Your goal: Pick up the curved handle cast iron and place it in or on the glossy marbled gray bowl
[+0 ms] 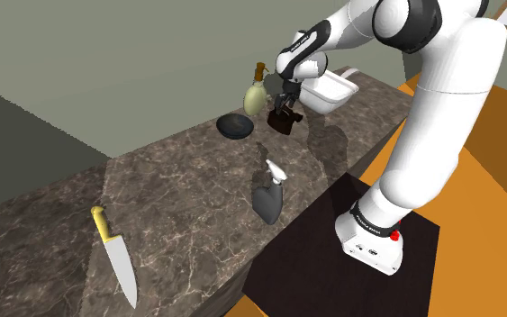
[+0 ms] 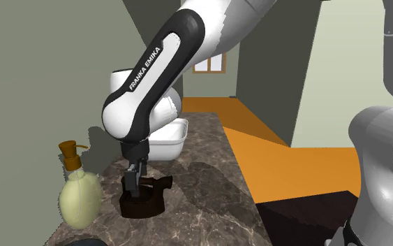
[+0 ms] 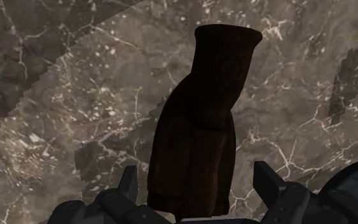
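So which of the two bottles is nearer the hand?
The pale green pump bottle with the brown top, right beside the hand; the grey spray bottle sits farther along the counter, toward the knife.

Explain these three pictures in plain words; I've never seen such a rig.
This is a white robot arm with dark joints, ending in a black two-finger gripper. One picture looks down from beside its stand, one from close by at counter height, one from a camera on the hand. On the dark marbled counter are a yellow-handled knife, a grey bottle-shaped thing with a white top, a dark round bowl, a pale green pump bottle, a white tub and a small dark brown cast iron with a curved handle. Nothing is held: the open fingers stand either side of that handle without clasping it.
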Action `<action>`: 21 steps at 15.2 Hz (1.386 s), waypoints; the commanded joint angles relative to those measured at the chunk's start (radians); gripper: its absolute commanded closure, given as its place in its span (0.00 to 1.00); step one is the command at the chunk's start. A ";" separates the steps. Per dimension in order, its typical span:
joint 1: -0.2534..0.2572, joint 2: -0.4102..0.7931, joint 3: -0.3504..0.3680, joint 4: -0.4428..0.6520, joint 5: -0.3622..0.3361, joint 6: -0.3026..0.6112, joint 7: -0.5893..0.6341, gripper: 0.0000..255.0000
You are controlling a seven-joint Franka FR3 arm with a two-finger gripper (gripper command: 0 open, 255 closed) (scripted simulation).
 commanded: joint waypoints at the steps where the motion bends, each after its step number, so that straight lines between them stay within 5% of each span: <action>1: 0.000 0.001 0.000 -0.002 0.001 0.003 -0.001 0.00; 5: 0.000 0.001 0.000 -0.001 0.001 0.002 0.000 0.00; 6: 0.000 0.001 0.000 -0.001 0.001 0.002 0.000 1.00; 21: 0.011 -0.059 -0.015 0.009 -0.030 -0.064 0.020 1.00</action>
